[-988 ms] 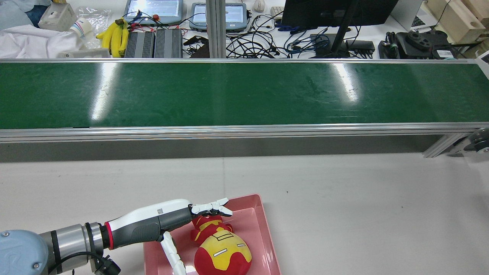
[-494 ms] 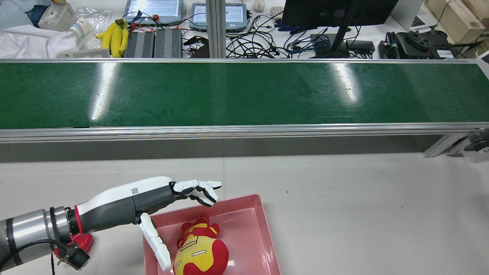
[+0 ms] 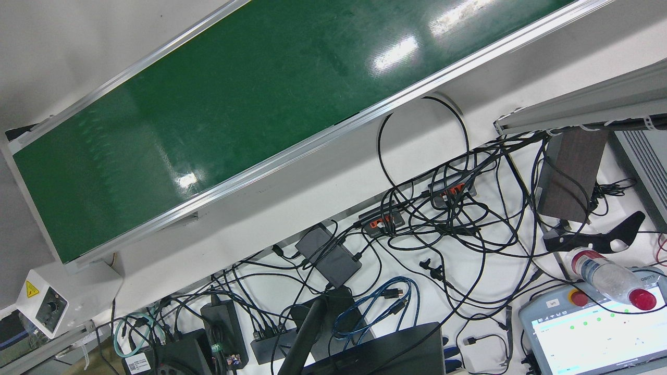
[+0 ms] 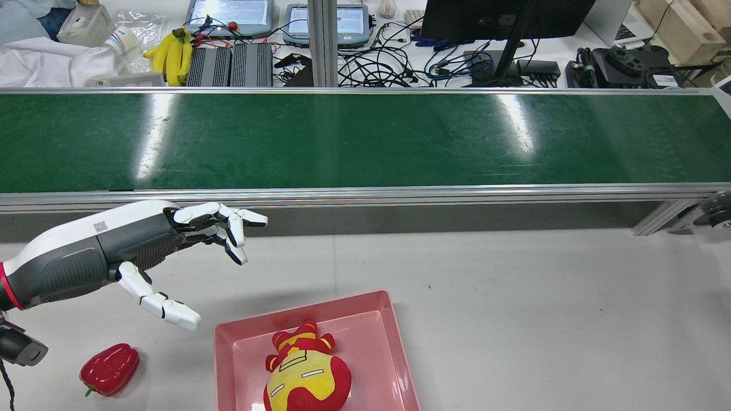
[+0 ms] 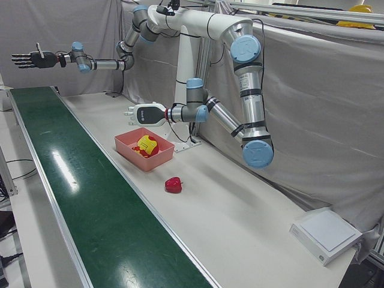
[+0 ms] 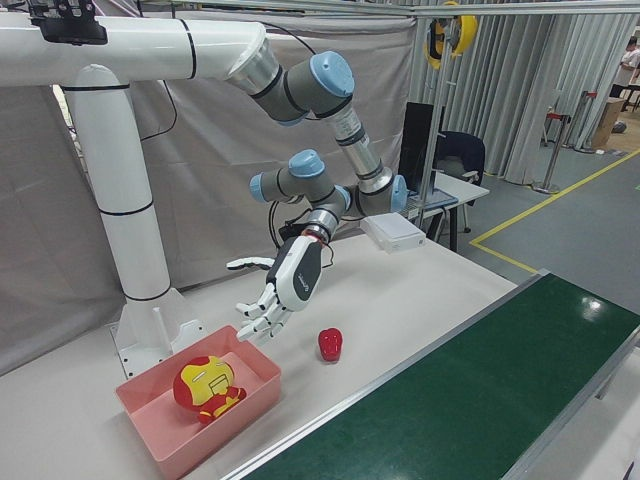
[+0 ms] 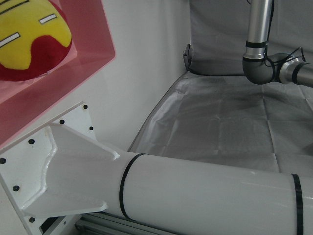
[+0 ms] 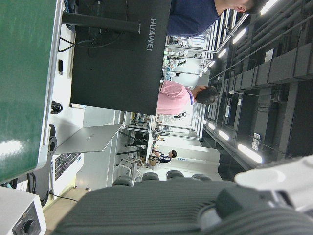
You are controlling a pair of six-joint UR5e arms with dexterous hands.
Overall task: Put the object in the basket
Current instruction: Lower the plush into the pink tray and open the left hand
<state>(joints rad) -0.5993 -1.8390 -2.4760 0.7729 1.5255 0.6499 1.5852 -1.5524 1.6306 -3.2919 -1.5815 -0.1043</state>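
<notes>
A red and yellow plush toy (image 4: 305, 377) lies inside the pink basket (image 4: 394, 337) at the near edge of the table. My left hand (image 4: 137, 242) hovers open and holds nothing. It is up and to the left of the basket, close to the conveyor's near rail. The right-front view shows this left hand (image 6: 285, 285) above the table between the plush toy (image 6: 208, 388) and a red pepper (image 6: 329, 344). My right hand (image 5: 27, 59) is raised high beyond the belt's far end, fingers spread and empty. In the left hand view the plush toy (image 7: 29, 44) sits in the basket (image 7: 93, 54).
A red bell pepper (image 4: 109, 369) lies on the white table left of the basket. The long green conveyor belt (image 4: 365, 140) crosses the table with nothing on it. Behind it are cables, tablets, a monitor and bananas (image 4: 171, 54). A white box (image 5: 327, 234) sits at the table's far corner.
My left hand has pulled away from the basket, going left and toward the conveyor, fingers staying apart. The plush toy shifted a little left inside the basket. The pepper, hidden before, now shows.
</notes>
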